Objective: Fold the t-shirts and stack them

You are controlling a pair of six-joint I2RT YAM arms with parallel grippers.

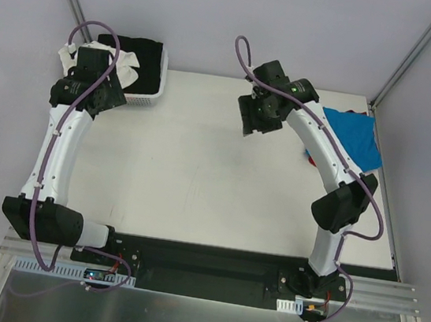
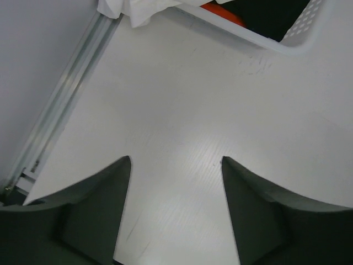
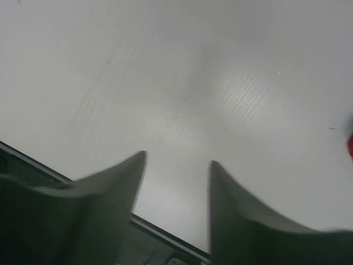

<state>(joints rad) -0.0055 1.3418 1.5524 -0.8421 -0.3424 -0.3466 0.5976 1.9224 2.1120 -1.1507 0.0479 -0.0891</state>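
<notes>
White t-shirt (image 1: 130, 65) spills from basket (image 1: 148, 100) just beyond left pincer (image 2: 175, 160); L arm nearer. Left and right pincer (image 3: 177, 157) both apart, empty.

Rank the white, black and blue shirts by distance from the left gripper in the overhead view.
From the left gripper:
1. white t-shirt, right beside it, in the basket
2. black t-shirt, deeper in the same basket
3. blue t-shirt, far right of the table
</notes>
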